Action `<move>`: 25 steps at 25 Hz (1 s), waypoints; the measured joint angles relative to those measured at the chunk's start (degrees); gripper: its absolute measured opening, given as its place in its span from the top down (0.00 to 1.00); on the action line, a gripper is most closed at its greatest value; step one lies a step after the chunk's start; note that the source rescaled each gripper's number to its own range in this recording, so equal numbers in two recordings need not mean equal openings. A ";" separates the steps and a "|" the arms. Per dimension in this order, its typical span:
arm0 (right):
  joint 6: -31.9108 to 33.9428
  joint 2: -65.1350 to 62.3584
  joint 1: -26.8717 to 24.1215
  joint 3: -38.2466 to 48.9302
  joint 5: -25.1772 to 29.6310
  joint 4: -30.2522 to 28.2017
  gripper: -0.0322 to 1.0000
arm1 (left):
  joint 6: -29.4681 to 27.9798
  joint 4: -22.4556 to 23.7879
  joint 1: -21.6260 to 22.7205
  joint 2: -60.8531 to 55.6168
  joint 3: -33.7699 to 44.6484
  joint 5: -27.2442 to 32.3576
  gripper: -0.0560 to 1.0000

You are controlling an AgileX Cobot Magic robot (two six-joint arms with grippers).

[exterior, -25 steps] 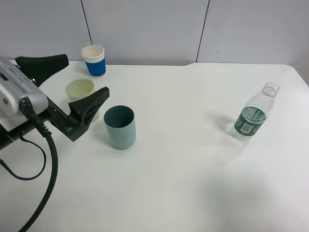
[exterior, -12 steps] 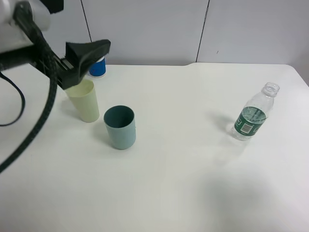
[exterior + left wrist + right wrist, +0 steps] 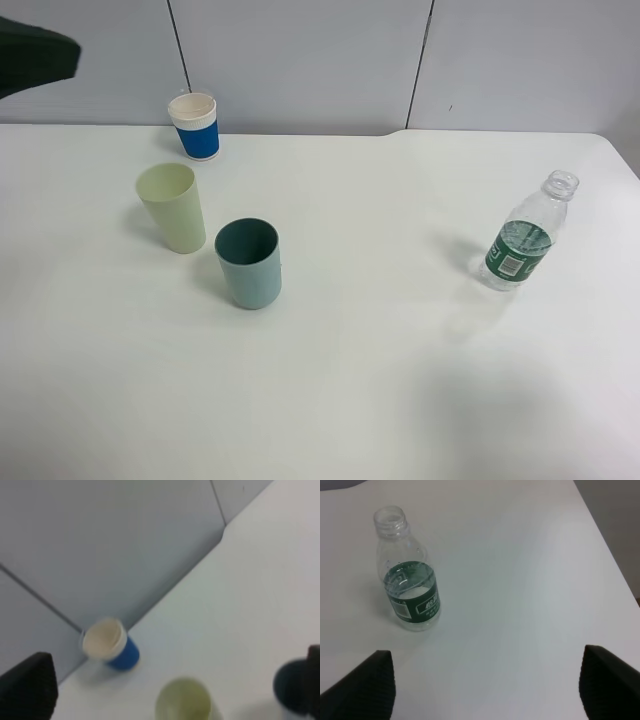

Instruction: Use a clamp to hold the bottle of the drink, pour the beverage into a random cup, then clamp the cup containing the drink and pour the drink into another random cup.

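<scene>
Right fingers (image 3: 357, 682) spread, empty; bottle (image 3: 410, 575) upright, uncapped, green-labelled.

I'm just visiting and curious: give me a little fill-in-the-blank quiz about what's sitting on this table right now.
1. The bottle stands upright with its cap ____.
2. The paper cup by the wall is white and ____.
3. The number of cups on the table is ____.
4. Between the teal cup and the pale yellow-green tumbler, the one nearer the bottle is the ____ one.

Missing words: off; blue; three; teal
</scene>
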 joint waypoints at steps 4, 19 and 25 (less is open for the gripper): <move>0.00 0.00 0.00 0.00 0.00 0.00 0.54 | -0.06 -0.05 3.54 -6.06 0.03 7.11 0.01; 0.00 0.00 0.00 0.00 0.00 0.00 0.54 | -5.01 -0.05 18.05 -27.95 -0.02 25.88 0.01; 0.00 0.00 0.00 0.00 0.00 0.00 0.54 | -5.01 0.19 22.41 -33.93 -0.08 33.41 0.01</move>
